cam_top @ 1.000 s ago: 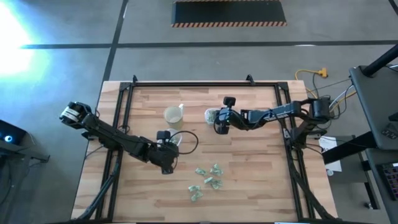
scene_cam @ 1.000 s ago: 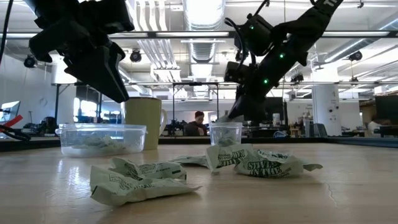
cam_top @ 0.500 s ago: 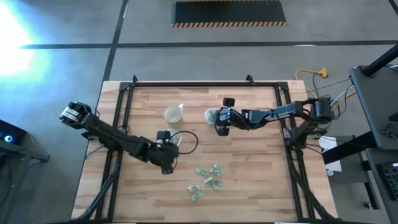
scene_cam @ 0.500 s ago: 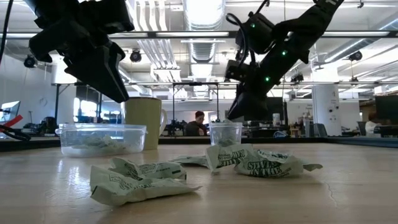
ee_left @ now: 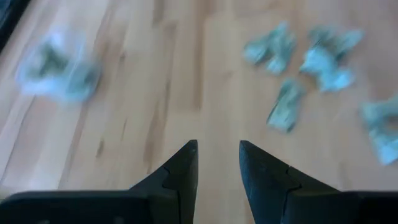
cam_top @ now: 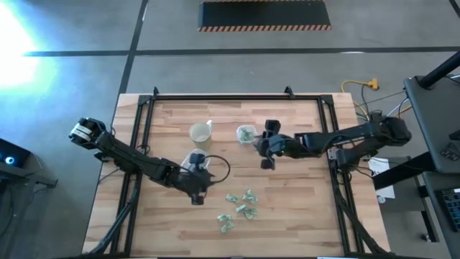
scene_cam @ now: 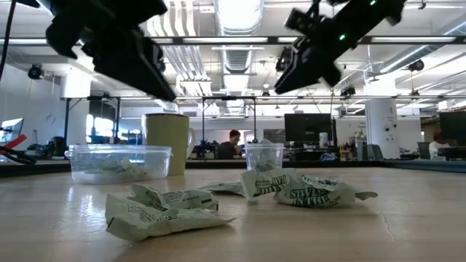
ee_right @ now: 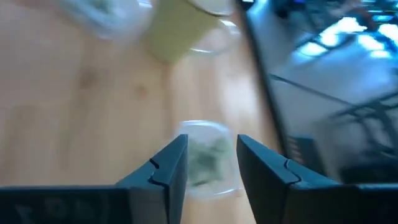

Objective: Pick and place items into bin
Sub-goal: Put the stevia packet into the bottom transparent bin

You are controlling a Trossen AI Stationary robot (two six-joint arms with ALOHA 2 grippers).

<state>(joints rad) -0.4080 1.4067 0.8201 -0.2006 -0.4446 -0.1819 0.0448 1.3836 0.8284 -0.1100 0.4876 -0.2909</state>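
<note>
You're seeing dark lettering on the wrappers (scene_cam: 306, 191) near the cup (scene_cam: 167, 143), only partly readable; right gripper (ee_right: 211, 163) and left gripper (ee_left: 217, 163) are both hanging open, empty.

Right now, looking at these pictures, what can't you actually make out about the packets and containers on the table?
- Packet count: the loose packets are too small in the high view, overlap in the low view, and are blurred in the left wrist view.
- Wide clear tub: mostly hidden under the left gripper from above; frosted walls obscure its contents.
- Small clear cup: contents are a green blur between the right gripper's fingers.
- Yellowish cup: inside unreadable.
</note>
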